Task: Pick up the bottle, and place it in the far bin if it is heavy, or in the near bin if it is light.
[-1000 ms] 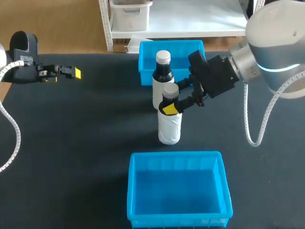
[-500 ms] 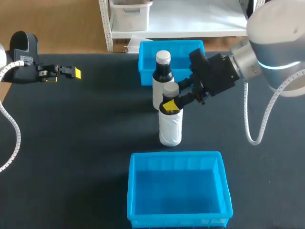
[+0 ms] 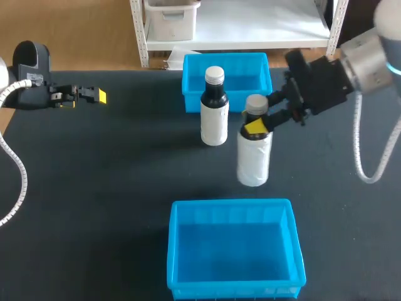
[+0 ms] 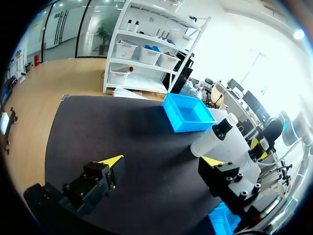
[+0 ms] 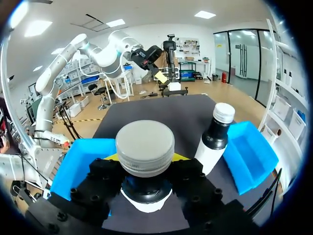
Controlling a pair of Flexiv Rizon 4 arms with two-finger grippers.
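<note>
blue, both of them, and nothing in either: the near bin (image 3: 232,204) and the far bin (image 3: 193,84) hold no bottle, so the sorting is not done. the pick itself looks made. the right arm (image 3: 351,69) comes in from the right, and the right gripper (image 3: 257,125) is clamped on the neck of the white bottle (image 3: 254,160), just under its grey cap. in the right wrist view the cap sits squarely between the fingers. the bottle hangs upright between the two bins, a little to the right of them, and from here i can't tell whether its base is off the cloth. what's left, i'd say, is judging the weight and dropping it into one bin or the other; nothing shows which.

under it all the table (image 3: 94,188) wears a black mat. a second bottle (image 3: 214,116), white-bodied with a dark neck, stands upright just in front of the far bin, apart from the held one. off at the left, the left gripper (image 3: 94,95) hovers over the mat, fingers spread wide with nothing between them.
</note>
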